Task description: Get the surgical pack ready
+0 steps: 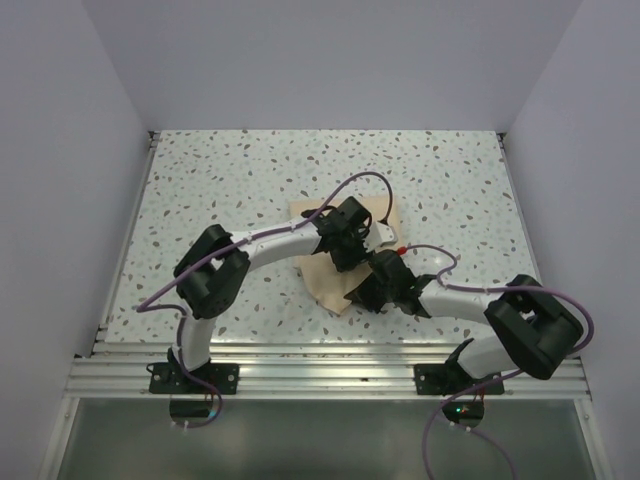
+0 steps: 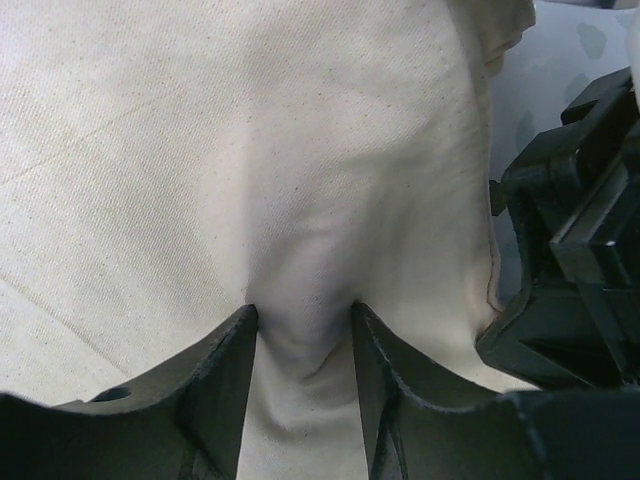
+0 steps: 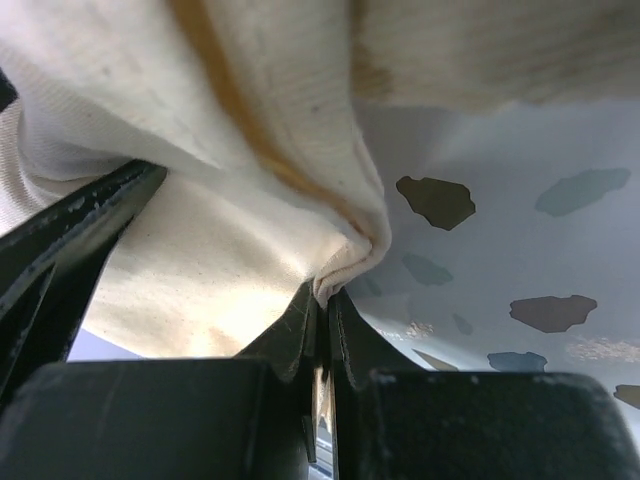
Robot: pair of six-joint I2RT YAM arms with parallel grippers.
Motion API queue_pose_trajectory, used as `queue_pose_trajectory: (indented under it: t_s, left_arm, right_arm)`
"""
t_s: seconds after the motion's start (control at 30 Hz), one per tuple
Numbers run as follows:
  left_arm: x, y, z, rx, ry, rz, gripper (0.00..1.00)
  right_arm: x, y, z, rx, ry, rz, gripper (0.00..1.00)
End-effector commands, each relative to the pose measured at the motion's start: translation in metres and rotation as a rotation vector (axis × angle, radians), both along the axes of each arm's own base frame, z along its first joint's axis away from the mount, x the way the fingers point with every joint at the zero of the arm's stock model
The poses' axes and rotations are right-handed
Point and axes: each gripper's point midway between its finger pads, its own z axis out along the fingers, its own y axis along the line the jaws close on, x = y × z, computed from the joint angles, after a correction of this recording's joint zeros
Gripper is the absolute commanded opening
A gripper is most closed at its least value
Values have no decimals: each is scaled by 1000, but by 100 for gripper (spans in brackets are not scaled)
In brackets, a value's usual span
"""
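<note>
Top external showed the beige cloth (image 1: 325,278) lying crumpled on the speckled counter (image 1: 220,180), directly beneath both grippers. The left gripper (image 1: 352,240) was down on the far part of the cloth. The right gripper (image 1: 372,288) sat just nearer and to its right, at the cloth's near edge, and the two were close together.

Left wrist showed the left gripper (image 2: 303,350) at a middling width, its two black fingers (image 2: 225,370) still closing around a raised ridge of cloth (image 2: 250,150) bunched between them. Creases fanned away ahead of the fingertips. The cloth filled almost everything in front of the gripper. The right gripper's black body (image 2: 570,260) stood just to the right, touching or nearly touching the cloth edge, with a strip of counter (image 2: 570,60) beyond it.

Right wrist showed the right gripper (image 3: 325,315) narrowed almost completely, pinching a thin folded edge of the cloth (image 3: 230,120) between its fingertips. The cloth rose above and to the left of the gripper, and bare counter (image 3: 520,130) lay to its right.
</note>
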Motion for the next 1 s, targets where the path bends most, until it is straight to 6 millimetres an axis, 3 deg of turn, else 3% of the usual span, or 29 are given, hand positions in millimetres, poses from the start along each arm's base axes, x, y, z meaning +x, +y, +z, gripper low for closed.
queue_pose_trajectory:
  t_s: [0.0, 0.1, 0.13, 0.23, 0.3, 0.6, 0.8, 0.83, 0.9, 0.97]
  left_arm:
    - [0, 9, -33, 60, 38, 10, 45]
    - [-2, 11, -35, 62, 45, 8, 34]
    - [-3, 12, -38, 66, 50, 9, 23]
    - [-4, 9, -43, 67, 72, 10, 5]
    - [-7, 7, -46, 72, 97, 13, 0]
    - [-9, 0, -47, 46, 148, 37, 0]
    - [7, -15, -17, -20, 166, 116, 0]
    - [9, -17, -12, -27, 169, 132, 0]
    - [17, -23, 4, -57, 152, 146, 0]
    - [21, -27, 17, -73, 142, 153, 0]
  right_arm:
    - [-16, -12, -11, -48, 32, 13, 0]
    - [-15, -13, -10, -50, 29, 10, 0]
    - [-16, -13, -11, -54, 30, 11, 0]
    - [-15, -12, -10, -54, 28, 12, 0]
    - [-15, -13, -12, -61, 29, 16, 0]
    - [-16, -24, -3, -89, -2, 9, 0]
    - [-14, -50, 16, -170, -75, 46, 27]
    - [-11, -50, 28, -156, -104, 43, 31]
    - [-13, -62, 34, -191, -104, 51, 40]
    - [-2, -66, 58, -194, -170, 52, 50]
